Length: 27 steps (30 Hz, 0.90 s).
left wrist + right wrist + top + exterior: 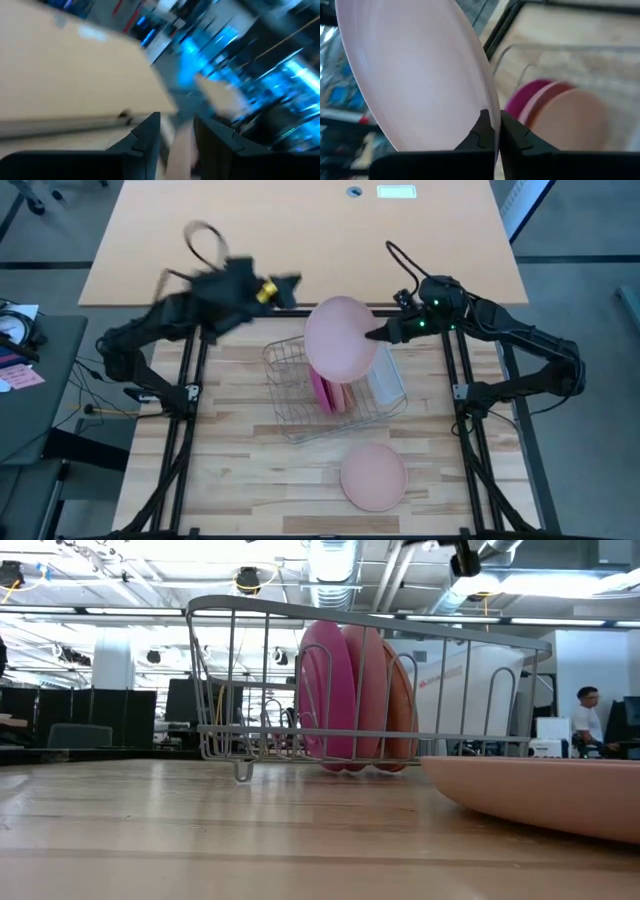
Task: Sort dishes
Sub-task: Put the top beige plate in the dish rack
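My right gripper (380,335) is shut on a pale pink plate (342,337), held above the wire rack (300,395) at the table's middle. In the rack, a magenta plate (325,695) and salmon plates (385,700) stand on edge between the wires. Another salmon-pink plate (373,476) lies flat on the table near the front edge. My left gripper (290,283) is raised at the far left of the rack, away from the plates; its fingers (150,137) stand apart with nothing between them. My right gripper pinches the pale pink plate's rim (494,120) between its two fingers, one on each face, at the plate's right-hand edge. The fingers come from the table's right, slanting slightly down. The plate is lifted clear above the rack, its face showing nearly whole from above.
A translucent tub (388,380) stands against the rack's right side. The wooden table (240,480) has bare room left of the rack and along the front. A tan surface (300,230) lies beyond the far edge. Black frame rails (185,440) run along both sides.
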Available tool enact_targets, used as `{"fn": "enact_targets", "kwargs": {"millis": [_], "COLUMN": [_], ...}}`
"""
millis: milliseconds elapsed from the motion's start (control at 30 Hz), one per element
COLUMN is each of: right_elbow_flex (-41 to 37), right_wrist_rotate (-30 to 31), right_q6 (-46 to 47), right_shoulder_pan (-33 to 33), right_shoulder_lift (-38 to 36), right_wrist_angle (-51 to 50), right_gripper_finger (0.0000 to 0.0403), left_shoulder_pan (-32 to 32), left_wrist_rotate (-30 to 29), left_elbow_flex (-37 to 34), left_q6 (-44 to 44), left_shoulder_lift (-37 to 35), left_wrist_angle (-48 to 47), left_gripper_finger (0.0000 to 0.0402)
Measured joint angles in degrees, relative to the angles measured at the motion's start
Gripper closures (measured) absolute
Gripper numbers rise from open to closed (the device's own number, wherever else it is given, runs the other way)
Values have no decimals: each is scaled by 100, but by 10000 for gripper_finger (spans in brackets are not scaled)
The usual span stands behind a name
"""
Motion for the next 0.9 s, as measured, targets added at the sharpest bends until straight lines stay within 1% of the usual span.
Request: {"fn": "enact_targets", "kwargs": {"millis": [33,100,133,267,333,400,533,567,667,733,833,900], "right_elbow_flex": [0,0,-2,2,-4,-4,-2,-2,-2,-2,-8,-9], "right_wrist_rotate": [-193,-473,-661,-1814,-2152,-2156,-2162,-2082,-1550,-1343,-1350,-1359], "right_q6": [22,32,77,495,745,1059,1663,1806,2106,2228,2491,2594], "right_shoulder_pan": [23,31,18,-106,-143,-129,-144,-142,-140,-149,-191,-173], "right_shoulder_lift": [21,84,101,335,476,603,896,968,1179,1353,1616,1726], "right_wrist_angle": [80,294,420,1521,2156,2724,3794,4028,4342,4590,4924,5102], "right_gripper_finger": [397,397,397,397,397,396,395,395,394,394,393,393], "left_shoulder_pan": [11,12,10,4,-9,-16,-20,-24,-119,-186,-307,-407], "left_wrist_rotate": [122,632,893,1295,1352,1330,1191,1191,1115,865,360,131], "left_elbow_flex": [86,318,469,1094,1334,1451,1542,1542,1514,1508,1500,1521], "left_q6": [583,1774,2218,3168,3462,3446,3062,2994,2761,2563,2408,2398], "left_shoulder_lift": [-44,-74,-71,8,9,-5,15,22,11,5,16,12], "left_wrist_angle": [291,674,764,690,441,247,-107,-158,-289,-554,-826,-811], "left_gripper_finger": [285,283,282,275,270,264,254,252,247,242,237,235]}}
